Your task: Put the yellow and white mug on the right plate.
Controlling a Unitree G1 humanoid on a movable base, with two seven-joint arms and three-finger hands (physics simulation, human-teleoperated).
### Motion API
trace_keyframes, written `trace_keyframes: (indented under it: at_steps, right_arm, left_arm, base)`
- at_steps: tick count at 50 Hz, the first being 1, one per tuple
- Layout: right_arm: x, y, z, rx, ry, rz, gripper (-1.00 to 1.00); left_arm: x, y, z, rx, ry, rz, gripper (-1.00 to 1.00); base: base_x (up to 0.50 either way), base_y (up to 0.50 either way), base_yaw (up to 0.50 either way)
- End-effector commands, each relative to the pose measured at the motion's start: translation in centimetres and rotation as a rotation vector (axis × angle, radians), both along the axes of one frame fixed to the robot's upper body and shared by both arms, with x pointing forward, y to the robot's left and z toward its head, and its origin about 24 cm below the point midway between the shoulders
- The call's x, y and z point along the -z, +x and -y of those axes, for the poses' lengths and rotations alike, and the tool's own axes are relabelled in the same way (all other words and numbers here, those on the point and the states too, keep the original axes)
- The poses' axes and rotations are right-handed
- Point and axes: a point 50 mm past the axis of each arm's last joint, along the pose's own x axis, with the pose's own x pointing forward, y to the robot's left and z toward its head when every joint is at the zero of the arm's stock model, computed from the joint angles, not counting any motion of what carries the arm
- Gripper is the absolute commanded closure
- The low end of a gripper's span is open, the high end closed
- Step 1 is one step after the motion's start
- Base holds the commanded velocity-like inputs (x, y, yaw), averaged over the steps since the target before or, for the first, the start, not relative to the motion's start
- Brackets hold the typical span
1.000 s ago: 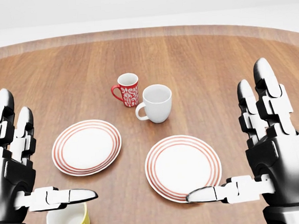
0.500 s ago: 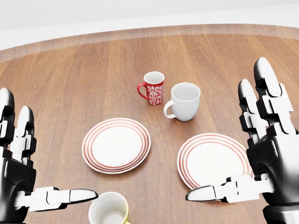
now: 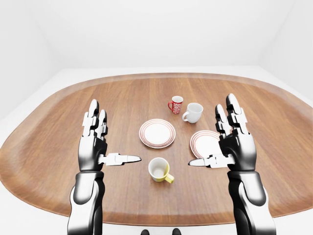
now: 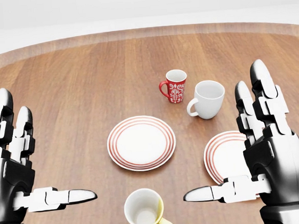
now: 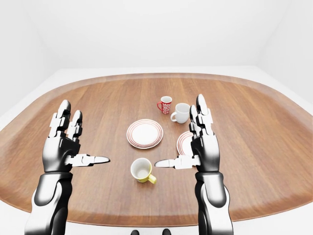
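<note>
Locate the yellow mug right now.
In the head view the yellow mug stands upright on the table at bottom centre, between the two open hands, just below the left plate.

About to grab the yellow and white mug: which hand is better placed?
Probably the right hand: the yellow and white ceramic mug sits between both open hands, but its handle points right, and the striped right plate lies beside that hand.

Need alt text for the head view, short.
A yellow and white mug stands upright on a round wooden table, between the robot's open left hand and right hand. Above it lie two white red-ringed plates, then a red patterned mug and a plain white mug.
</note>
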Motion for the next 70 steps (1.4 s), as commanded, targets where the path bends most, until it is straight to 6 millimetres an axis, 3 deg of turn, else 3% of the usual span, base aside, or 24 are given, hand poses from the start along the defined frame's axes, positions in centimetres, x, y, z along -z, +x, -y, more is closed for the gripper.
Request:
trace_keyframes:
  at_steps: [1,10,44,51,57,70]
  right_arm:
    - [-0.1,-0.1,0.2,-0.009,0.015,0.004,-1.00]
    - [0.0,0.0,0.1,0.003,-0.006,0.000,-1.00]
    - [0.9,0.4,-0.3,0.000,-0.042,-0.043,-1.00]
    - [1.7,1.1,-0.6,0.006,-0.124,-0.079,-1.00]
    - [1.1,1.6,0.0,0.025,-0.153,-0.058,-1.00]
    - [2.8,2.8,0.3,0.054,-0.248,-0.137,-1.00]
  left_arm:
    - [0.0,0.0,0.1,0.003,-0.006,0.000,-1.00]
    - [0.0,-0.1,0.2,0.005,-0.006,0.002,-1.00]
    - [-0.1,0.0,0.1,0.003,-0.005,0.003,-1.00]
    - [-0.1,0.1,-0.2,-0.001,-0.003,0.004,-1.00]
    - [-0.1,0.1,-0.2,-0.002,-0.001,0.007,-1.00]
    - [0.1,0.4,-0.3,-0.006,0.002,-0.005,-1.00]
  base:
    - [0.00,0.00,0.00]
    - [0.49,0.00,0.00]
    - [0.00,-0.06,0.00]
    - [0.00,0.00,0.00]
    - [0.00,0.00,0.00]
    - [0.00,0.00,0.00]
